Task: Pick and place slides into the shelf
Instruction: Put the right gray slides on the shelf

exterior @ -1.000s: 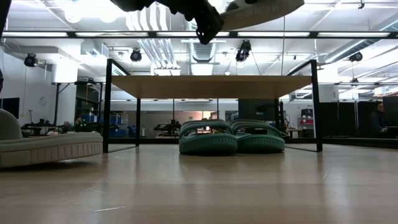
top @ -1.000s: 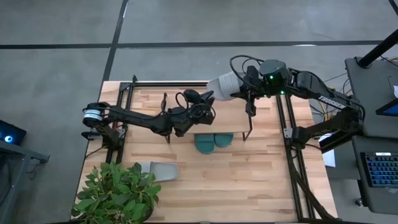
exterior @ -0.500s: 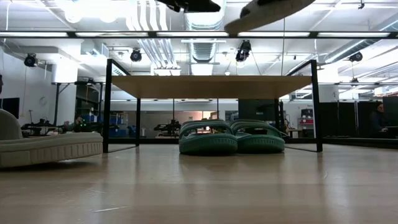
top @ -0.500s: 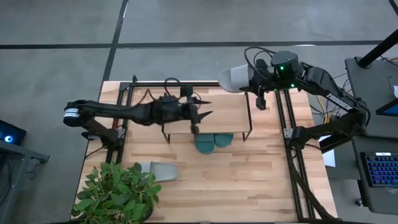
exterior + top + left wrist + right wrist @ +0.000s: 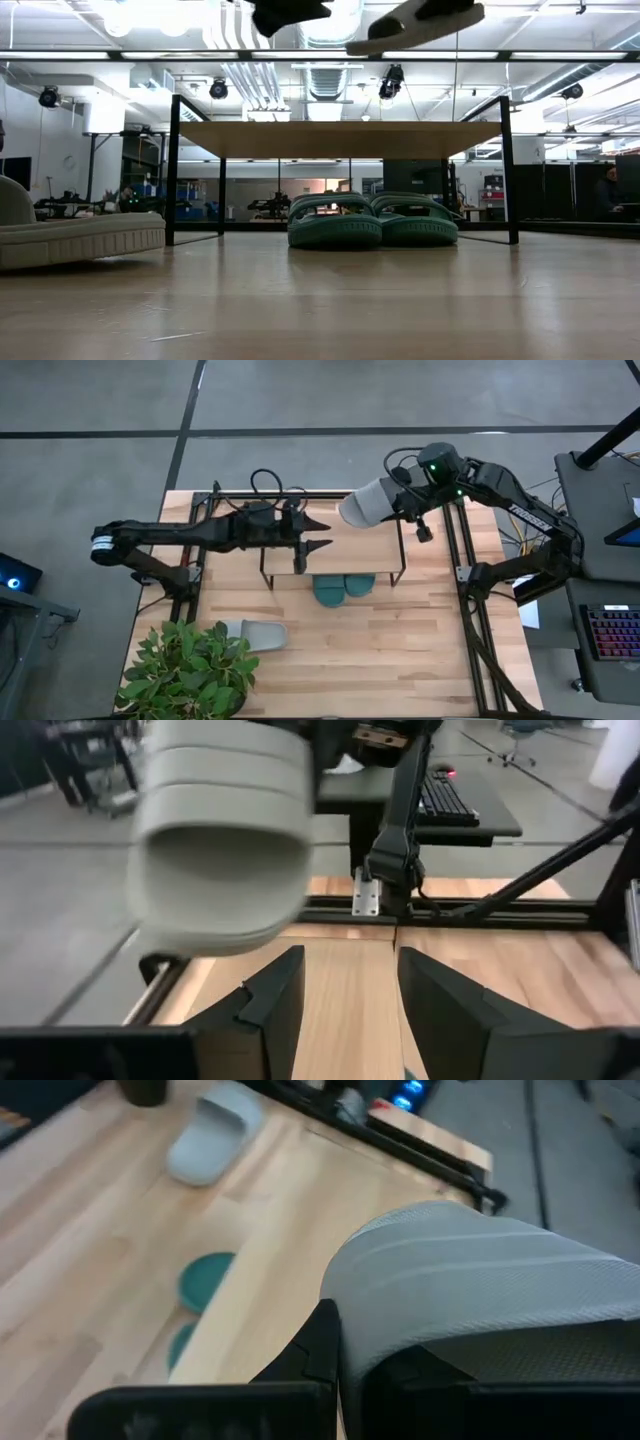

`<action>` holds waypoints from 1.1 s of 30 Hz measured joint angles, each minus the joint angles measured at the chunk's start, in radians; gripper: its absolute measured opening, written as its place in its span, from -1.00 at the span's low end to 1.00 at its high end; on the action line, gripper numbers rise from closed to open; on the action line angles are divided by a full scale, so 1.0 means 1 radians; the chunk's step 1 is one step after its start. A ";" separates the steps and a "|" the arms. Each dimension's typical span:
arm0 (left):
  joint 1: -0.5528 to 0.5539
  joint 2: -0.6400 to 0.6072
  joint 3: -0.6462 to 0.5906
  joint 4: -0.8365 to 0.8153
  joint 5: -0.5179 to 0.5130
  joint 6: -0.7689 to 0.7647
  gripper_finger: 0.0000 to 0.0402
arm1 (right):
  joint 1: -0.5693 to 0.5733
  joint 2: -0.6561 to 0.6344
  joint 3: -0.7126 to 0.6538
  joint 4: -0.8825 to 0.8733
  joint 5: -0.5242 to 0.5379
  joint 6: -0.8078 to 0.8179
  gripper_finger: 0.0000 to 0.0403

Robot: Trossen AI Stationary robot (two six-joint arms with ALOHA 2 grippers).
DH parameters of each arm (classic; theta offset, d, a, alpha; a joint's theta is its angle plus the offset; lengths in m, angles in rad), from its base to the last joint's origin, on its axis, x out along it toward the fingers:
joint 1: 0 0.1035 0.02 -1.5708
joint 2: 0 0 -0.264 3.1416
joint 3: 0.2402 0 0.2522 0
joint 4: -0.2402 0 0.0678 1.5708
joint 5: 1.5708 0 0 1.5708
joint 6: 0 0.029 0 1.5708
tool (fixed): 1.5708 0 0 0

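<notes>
High view, teal slides [image 5: 341,589] half hidden under shelf [image 5: 352,546]

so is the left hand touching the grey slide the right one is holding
Apart. The high view shows bare shelf board between the left hand and the grey slide carried by the right hand.

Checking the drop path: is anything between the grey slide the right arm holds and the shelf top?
Nothing visible. The right gripper holds the grey slide in the air above the shelf top's far right corner. The left gripper hovers, open, over the board's left part, off to the side.
</notes>
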 joint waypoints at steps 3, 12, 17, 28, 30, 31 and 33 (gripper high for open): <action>0.032 -0.025 0.000 -0.027 0.025 -0.079 -0.27 | -0.015 0.012 0.000 -0.009 -0.079 -0.040 -0.96; 0.196 0.000 0.000 -0.018 0.375 -0.334 -0.26 | -0.011 0.018 0.000 -0.001 -0.107 -0.120 -0.96; 0.249 0.019 0.000 0.029 0.443 -0.434 -0.26 | -0.008 0.018 0.000 -0.001 -0.111 -0.127 -0.96; 0.285 0.125 0.006 0.172 0.621 -0.579 -0.26 | -0.002 0.019 0.000 0.010 -0.150 -0.146 -0.96; 0.285 0.149 0.014 0.205 0.633 -0.589 -0.26 | -0.002 0.020 0.000 0.011 -0.148 -0.145 -0.96; 0.285 0.155 0.017 0.214 0.638 -0.595 -0.26 | -0.002 0.020 0.000 0.009 -0.148 -0.145 -0.96; 0.284 0.175 0.029 0.246 0.647 -0.611 -0.26 | -0.002 0.020 0.000 0.008 -0.149 -0.145 -0.96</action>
